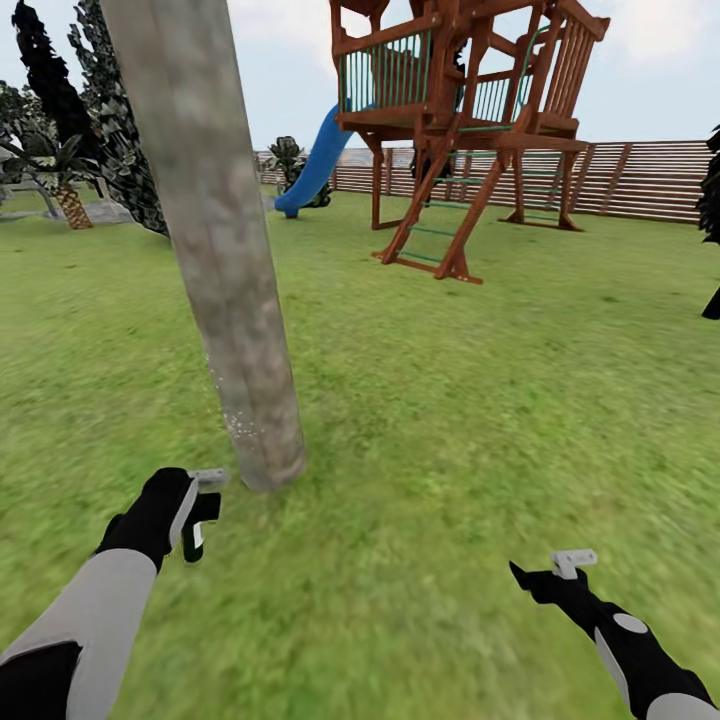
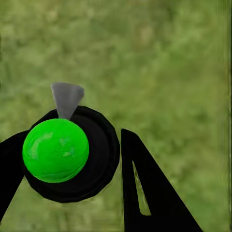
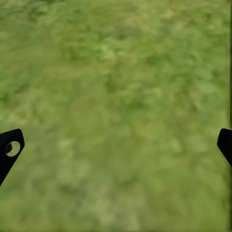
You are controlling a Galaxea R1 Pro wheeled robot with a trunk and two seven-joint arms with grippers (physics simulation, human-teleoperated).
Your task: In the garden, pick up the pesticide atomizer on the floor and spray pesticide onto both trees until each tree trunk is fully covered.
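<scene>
One thick tree trunk (image 1: 215,260), one wooden play tower (image 1: 465,110) with one blue slide (image 1: 315,165), one palm (image 1: 62,175), one slat fence (image 1: 640,180), two arms, one bottle (image 1: 197,520).

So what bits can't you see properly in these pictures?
- Tree trunk: the head view's top edge cuts it off, so its leaves are hidden.
- Spray bottle in the left claw: in the left wrist view its green-looking top hides the body and label; in the head view it is too small.
- Right claw: in the right wrist view the edges cut off all but its fingertips.
- Grass: blurred.
</scene>
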